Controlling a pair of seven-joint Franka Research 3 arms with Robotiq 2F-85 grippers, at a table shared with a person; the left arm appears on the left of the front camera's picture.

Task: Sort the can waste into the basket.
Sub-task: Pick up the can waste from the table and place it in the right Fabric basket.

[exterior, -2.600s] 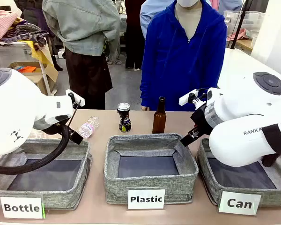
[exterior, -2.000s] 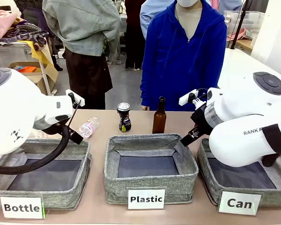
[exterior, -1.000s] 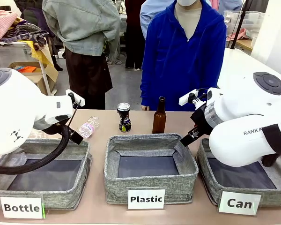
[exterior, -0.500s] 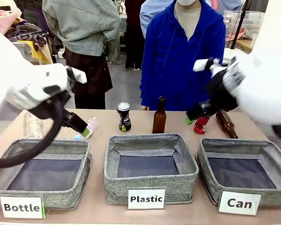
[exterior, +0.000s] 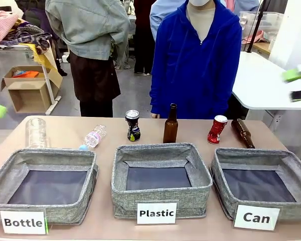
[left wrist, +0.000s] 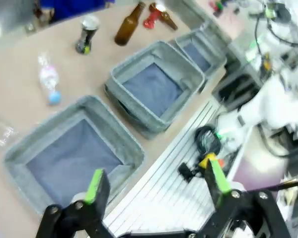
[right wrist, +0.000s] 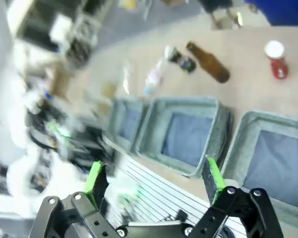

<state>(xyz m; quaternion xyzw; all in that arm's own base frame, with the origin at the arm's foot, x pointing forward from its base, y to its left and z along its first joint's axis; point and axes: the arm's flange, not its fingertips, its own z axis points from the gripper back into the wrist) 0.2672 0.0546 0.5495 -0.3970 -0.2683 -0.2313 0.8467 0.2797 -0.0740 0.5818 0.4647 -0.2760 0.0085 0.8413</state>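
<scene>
Just behind the far left corner of the basket (exterior: 253,152), on the worktop (exterior: 65,130): red can (exterior: 217,129), standing on end, long axis near vertical, perhaps with a slight lean. Well to the left of the basket, past the one marked "Plastic" (exterior: 155,147): black can (exterior: 133,125), also upright. Nothing in the basket yet.

Lying just beside the red can, behind the basket's far rim: brown bottle (exterior: 242,132). Standing between the two cans: second bottle (exterior: 170,124).

High above and to the right of the basket: right end effector (right wrist: 154,179), jaws spread wide, gripping nothing. From there, red can down and to the left, just beyond the basket. Far to the left of the basket, beyond the one marked "Bottle" (exterior: 50,152): left end effector (left wrist: 156,181), likewise spread wide and empty, also raised.

Clearly nearer to the red can: right arm. Black can roughly midway between the two.

Likely next: keep raising both arms and draw them back, leaving the red can untouched.
</scene>
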